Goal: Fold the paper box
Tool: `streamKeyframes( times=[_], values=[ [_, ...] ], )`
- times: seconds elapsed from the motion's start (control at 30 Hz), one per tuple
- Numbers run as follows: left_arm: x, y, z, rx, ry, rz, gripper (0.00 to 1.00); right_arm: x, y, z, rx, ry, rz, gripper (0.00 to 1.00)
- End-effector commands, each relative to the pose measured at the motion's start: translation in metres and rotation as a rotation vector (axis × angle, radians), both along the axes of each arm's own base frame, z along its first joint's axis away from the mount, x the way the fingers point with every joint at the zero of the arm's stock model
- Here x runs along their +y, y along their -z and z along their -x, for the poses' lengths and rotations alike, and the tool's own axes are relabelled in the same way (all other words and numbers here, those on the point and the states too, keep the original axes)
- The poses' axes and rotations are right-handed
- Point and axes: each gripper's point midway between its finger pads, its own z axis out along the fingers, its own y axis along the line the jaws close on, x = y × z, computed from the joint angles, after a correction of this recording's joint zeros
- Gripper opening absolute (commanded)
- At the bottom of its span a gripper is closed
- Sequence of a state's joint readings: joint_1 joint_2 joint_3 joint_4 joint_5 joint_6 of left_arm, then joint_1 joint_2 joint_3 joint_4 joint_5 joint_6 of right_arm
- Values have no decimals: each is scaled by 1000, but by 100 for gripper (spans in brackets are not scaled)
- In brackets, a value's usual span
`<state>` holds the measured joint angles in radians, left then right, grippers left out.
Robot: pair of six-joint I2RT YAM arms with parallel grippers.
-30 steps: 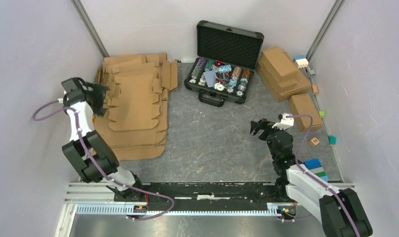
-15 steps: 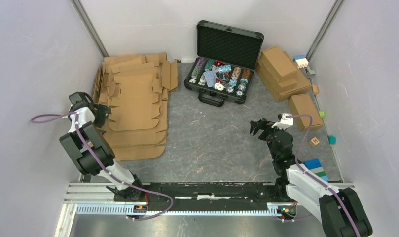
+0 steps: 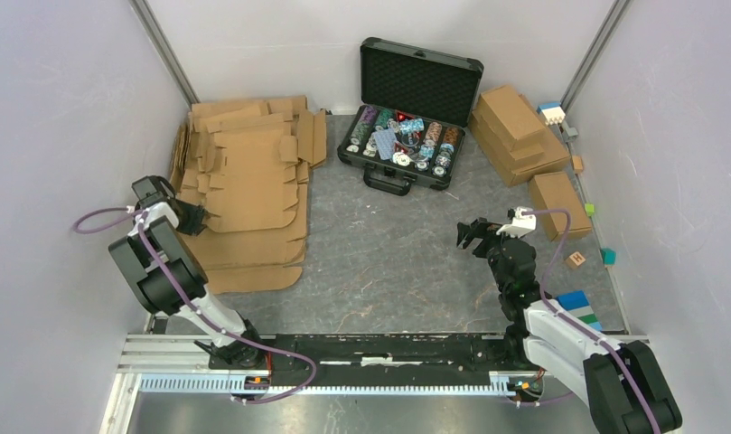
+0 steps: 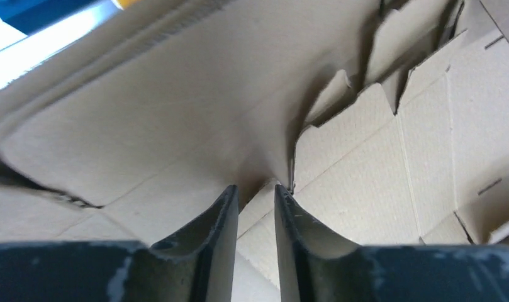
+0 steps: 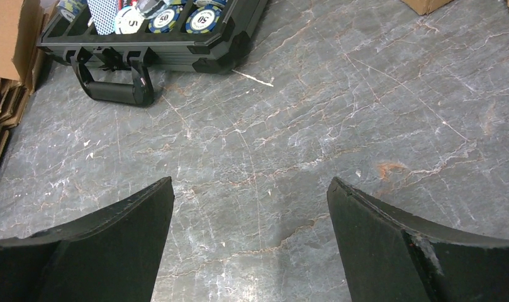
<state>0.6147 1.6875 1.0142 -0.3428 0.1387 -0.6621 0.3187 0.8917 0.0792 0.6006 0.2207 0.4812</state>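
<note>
- Far left: the left arm has drawn back toward the near edge since a second ago. The left pincer now sits at the left border of the cardboard.
- Left wrist view: its fingers are nearly together, clamped on an edge of the paper box, which rises above them.
- From above, the paper box is the top sheet on the stack of flat sheets, far-left on the counter. Its outline has shifted slightly against the sheets below.
- Centre: the chip case is lid-up and unmoved.
- Right: the right pincer has its jaws spread wide, holding nothing. It hovers over bare counter, same place as before.
</note>
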Motion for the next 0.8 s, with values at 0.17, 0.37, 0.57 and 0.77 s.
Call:
streamKeyframes(
  times=[0.17,0.37,0.57,0.77],
  values=[
    [-29,-44,-33,-263,124,64,4,4,-13,-6,-45,-12,-6,96],
    [-55,-84,-36,-354,169,34,2,5,-13,-6,-43,-20,-5,95],
    [-112,-132,-27,-482,303,44,2,8,-13,-7,-43,-36,-6,95],
    [-183,-166,11,-611,401,86,2,17,-20,-8,-56,-81,-14,95]
  ],
)
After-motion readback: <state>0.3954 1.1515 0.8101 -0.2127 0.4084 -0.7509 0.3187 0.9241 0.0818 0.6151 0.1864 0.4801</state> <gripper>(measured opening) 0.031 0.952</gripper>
